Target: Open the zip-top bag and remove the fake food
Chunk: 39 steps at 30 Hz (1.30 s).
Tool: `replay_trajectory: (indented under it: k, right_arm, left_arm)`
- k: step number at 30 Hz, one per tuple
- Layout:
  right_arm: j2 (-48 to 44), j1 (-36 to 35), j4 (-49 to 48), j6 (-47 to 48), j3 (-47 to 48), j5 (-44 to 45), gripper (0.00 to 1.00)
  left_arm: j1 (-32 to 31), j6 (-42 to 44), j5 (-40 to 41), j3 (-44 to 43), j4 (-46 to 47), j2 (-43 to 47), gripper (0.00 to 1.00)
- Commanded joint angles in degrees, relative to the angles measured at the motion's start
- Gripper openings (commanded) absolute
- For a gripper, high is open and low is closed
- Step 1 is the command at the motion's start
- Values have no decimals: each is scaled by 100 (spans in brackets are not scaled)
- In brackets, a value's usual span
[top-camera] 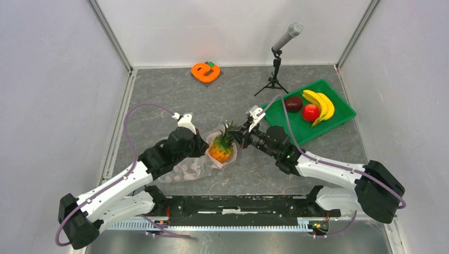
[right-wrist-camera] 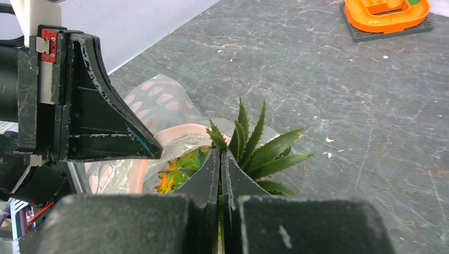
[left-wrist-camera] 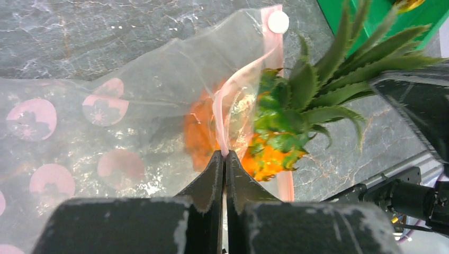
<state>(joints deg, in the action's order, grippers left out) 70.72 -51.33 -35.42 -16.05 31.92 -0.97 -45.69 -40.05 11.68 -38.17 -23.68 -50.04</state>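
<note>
The left gripper (left-wrist-camera: 225, 154) is pinched tight on the pink zip strip (left-wrist-camera: 271, 47) of the clear, pink-dotted zip-top bag (left-wrist-camera: 106, 132), probably to anchor its mouth. The right gripper (right-wrist-camera: 220, 153) is clamped on the green leaves of the orange plastic pineapple (left-wrist-camera: 280, 132), whose body sits half inside the bag below its fingertips, likely for pulling it out. Beyond the right gripper, a green tray (top-camera: 341, 108) holds 3 fruits: yellow bananas (top-camera: 323, 103), red apple (top-camera: 311, 112) and maroon fruit (top-camera: 294, 103). The bag's loose lip may snag.

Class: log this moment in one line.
left gripper shut on zip-top bag | right gripper shut on pineapple leaves | pineapple partly inside bag | three fruits in green tray
</note>
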Motion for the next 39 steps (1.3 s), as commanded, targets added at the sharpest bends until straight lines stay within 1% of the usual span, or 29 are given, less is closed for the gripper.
replay_trajectory:
  k: [1, 9, 12, 17, 23, 25, 28, 30, 33, 37, 39]
  right_arm:
    - [-474, 188, 480, 173, 448, -122, 0]
    - [-800, 488, 1119, 6, 820, -1250, 0]
    - [-984, 729, 1508, 67, 871, -1284, 0]
    - [-1245, 1401, 2329, 385, 1149, -1102, 0]
    - [-1430, 2230, 3213, 736, 1745, -801, 0]
    - [-1479, 2547, 3286, 700, 1871, -995, 0]
    - [-1485, 2924, 3088, 387, 1940, -1731, 0]
    - [-1407, 2992, 2754, 54, 1924, -2368, 0]
    - [-1227, 3009, 2001, -576, 1740, -3159, 0]
    - [-1044, 3028, 1433, -1081, 1651, -3445, 0]
    - [-947, 3027, 998, -1454, 1625, -3648, 0]
  left_arm:
    - [131, 135, 365, 77, -201, 120, 2]
    - [426, 255, 346, 99, -260, -4, 2]
    - [472, 366, 357, 90, -268, 53, 2]
    - [533, 520, 452, 116, -424, 198, 2]
    - [569, 589, 565, 235, -532, 438, 2]
    - [579, 603, 573, 285, -532, 514, 2]
    - [588, 611, 545, 345, -498, 520, 2]
    - [588, 624, 475, 356, -434, 473, 2]
    - [587, 680, 358, 268, -295, 368, 2]
    - [588, 824, 170, -52, -137, 141, 2]
    - [588, 899, -15, -301, 9, -49, 2]
